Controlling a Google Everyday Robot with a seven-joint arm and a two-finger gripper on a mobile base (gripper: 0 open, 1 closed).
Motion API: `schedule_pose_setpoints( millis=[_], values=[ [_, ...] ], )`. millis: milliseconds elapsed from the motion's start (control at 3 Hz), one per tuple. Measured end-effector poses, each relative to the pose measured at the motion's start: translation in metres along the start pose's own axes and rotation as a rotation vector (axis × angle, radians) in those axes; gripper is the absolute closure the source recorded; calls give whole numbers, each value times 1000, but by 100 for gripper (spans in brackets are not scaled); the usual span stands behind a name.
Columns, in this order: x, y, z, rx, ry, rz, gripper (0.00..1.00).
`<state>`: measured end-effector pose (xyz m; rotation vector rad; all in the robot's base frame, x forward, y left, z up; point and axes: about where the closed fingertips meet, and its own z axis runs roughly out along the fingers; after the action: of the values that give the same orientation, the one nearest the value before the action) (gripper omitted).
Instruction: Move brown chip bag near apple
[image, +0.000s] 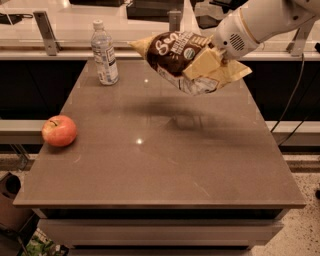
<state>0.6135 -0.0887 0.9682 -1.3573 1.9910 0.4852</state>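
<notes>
The brown chip bag (177, 57) hangs in the air above the far right part of the table (160, 165), dark brown front with white lettering facing up and left, silvery underside below. My gripper (215, 62) comes in from the upper right on a white arm and is shut on the bag's right end with tan fingers (207, 67). The red apple (59, 130) sits at the table's left edge, far to the left of the bag and nearer the front.
A water bottle (105, 52) stands upright at the table's far left corner. A railing with metal posts (45, 32) runs behind the table. A dark cable (292, 100) hangs at the right side.
</notes>
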Motion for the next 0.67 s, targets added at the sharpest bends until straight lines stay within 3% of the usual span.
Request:
schedule_pose_setpoints(
  millis=[667],
  values=[
    [-1, 40, 20, -133, -6, -89, 100]
  ],
)
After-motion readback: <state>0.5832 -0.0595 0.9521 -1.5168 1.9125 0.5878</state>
